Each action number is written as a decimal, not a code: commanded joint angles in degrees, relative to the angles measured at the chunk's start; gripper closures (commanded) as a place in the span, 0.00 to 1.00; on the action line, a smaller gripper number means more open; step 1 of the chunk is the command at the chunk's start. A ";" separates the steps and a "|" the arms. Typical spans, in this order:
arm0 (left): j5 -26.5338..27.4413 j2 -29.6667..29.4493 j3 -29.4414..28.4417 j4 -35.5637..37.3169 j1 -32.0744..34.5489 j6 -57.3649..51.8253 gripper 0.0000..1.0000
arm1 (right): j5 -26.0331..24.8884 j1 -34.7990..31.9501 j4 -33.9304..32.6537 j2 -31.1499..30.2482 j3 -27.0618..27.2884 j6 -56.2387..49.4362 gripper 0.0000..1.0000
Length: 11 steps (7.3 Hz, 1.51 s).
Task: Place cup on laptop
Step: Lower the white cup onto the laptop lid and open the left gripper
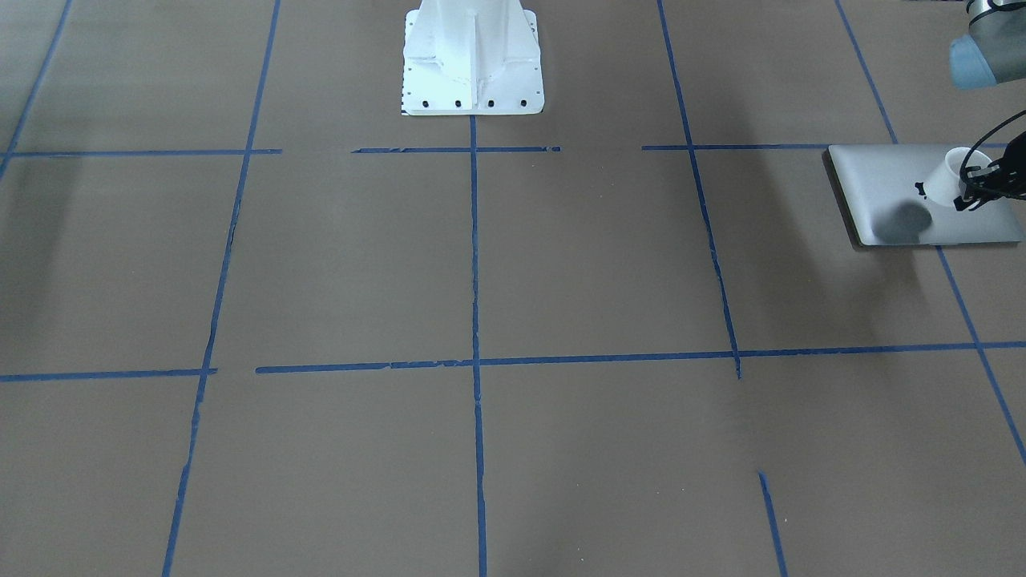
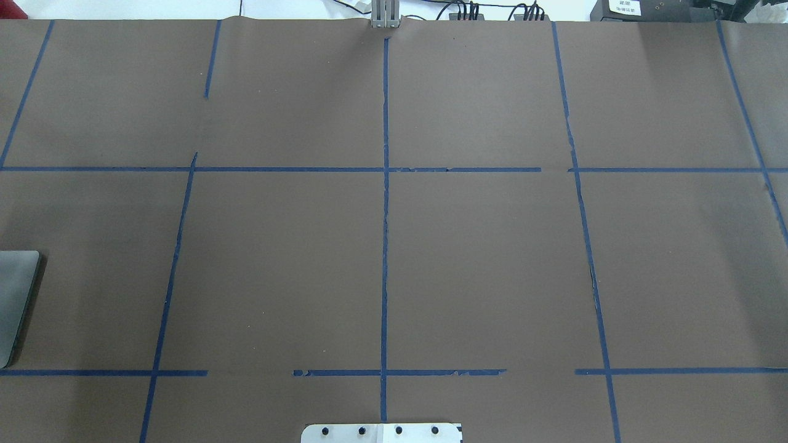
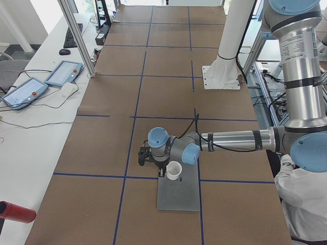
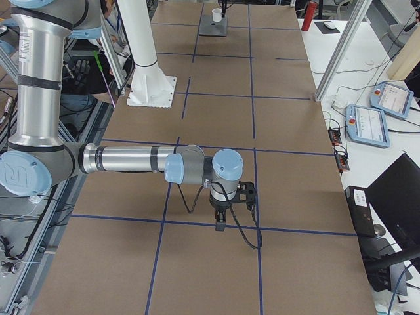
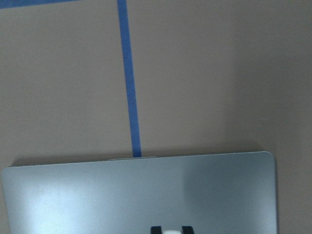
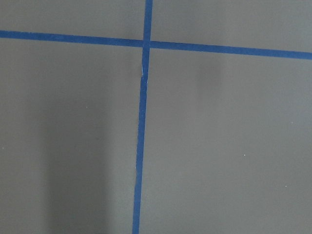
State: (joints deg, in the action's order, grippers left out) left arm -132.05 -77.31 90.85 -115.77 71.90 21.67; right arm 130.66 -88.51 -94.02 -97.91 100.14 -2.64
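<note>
The silver-grey laptop (image 1: 874, 180) lies closed at the table's end on my left side. It also shows in the overhead view (image 2: 15, 301) and the left wrist view (image 5: 97, 195). My left gripper (image 1: 974, 188) is shut on the small white cup (image 1: 944, 175) and holds it upright just over the lid, where the cup casts a shadow. In the left wrist view my fingertips (image 5: 156, 229) sit at the bottom edge with a white bit of cup between them. My right gripper (image 4: 223, 216) hovers over bare table far from the laptop. I cannot tell whether it is open.
The white robot pedestal (image 1: 473, 56) stands at mid-table on the robot's side. Blue tape lines grid the brown table cover. Two teach pendants (image 3: 64, 73) and a red cylinder (image 3: 15, 212) lie on the side bench beyond the table edge.
</note>
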 commanded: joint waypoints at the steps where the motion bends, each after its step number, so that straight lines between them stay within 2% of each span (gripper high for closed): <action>1: -0.05 0.14 -3.40 -4.29 -2.54 2.84 1.00 | 0.03 0.00 -0.02 0.00 0.05 0.00 0.00; 4: -0.40 0.14 -3.57 -4.21 -5.55 3.38 1.00 | 0.03 0.00 -0.02 0.00 0.05 0.00 0.00; 5: -0.40 0.23 -3.49 -4.38 -5.55 2.94 0.61 | -0.06 0.00 -0.02 0.00 0.05 0.00 0.00; 6: -0.40 0.23 -3.31 -4.82 -5.37 0.67 0.13 | 0.03 0.00 -0.02 0.00 0.05 0.00 0.00; 7: -0.49 0.23 -3.14 -4.65 -5.11 0.30 0.01 | -0.06 0.00 -0.02 0.00 0.05 0.00 0.00; 10: -0.67 -0.03 -2.70 -4.03 -4.50 -4.94 0.01 | 0.03 0.00 -0.02 0.00 0.05 0.00 0.00; 11: -0.67 -0.21 -2.70 -3.51 -1.97 -7.15 0.01 | 0.03 0.00 -0.02 0.00 0.05 0.00 0.00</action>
State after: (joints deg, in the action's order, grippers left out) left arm -132.67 -77.34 88.07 -119.77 67.82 17.56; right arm 130.69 -88.51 -94.04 -97.91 100.20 -2.64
